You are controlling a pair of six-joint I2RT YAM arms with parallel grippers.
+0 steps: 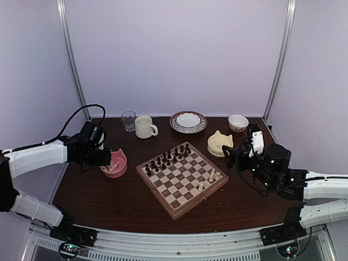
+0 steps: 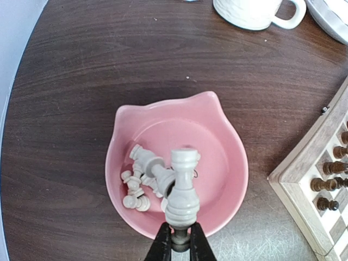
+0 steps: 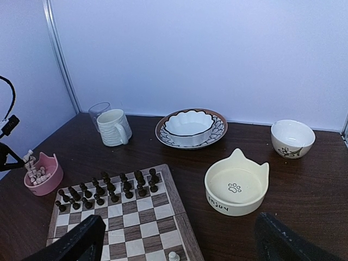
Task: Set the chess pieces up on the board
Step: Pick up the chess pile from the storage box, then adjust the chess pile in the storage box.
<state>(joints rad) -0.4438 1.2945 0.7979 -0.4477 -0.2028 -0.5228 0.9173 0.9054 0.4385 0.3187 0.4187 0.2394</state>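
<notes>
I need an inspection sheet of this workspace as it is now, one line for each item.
Surface: dark wooden table, no spills seen.
Job's things: board carries dark pieces in two rows and few white pieces; more lie in pink bowl.
Clutter: mug, glass, plate holding scalloped bowl, small bowl, cream bowl.
Grippers: left gripper fingers shut on a white piece over the pink bowl; right gripper open, empty.
Cables: black cable arcs above left arm.
Surroundings: pale walls, metal corner posts, metal rail along the front edge.

Cream-white chess pieces, light-and-dark brown checked board, pink bowl, cream paw-print bowl, dark brown tabletop.
</notes>
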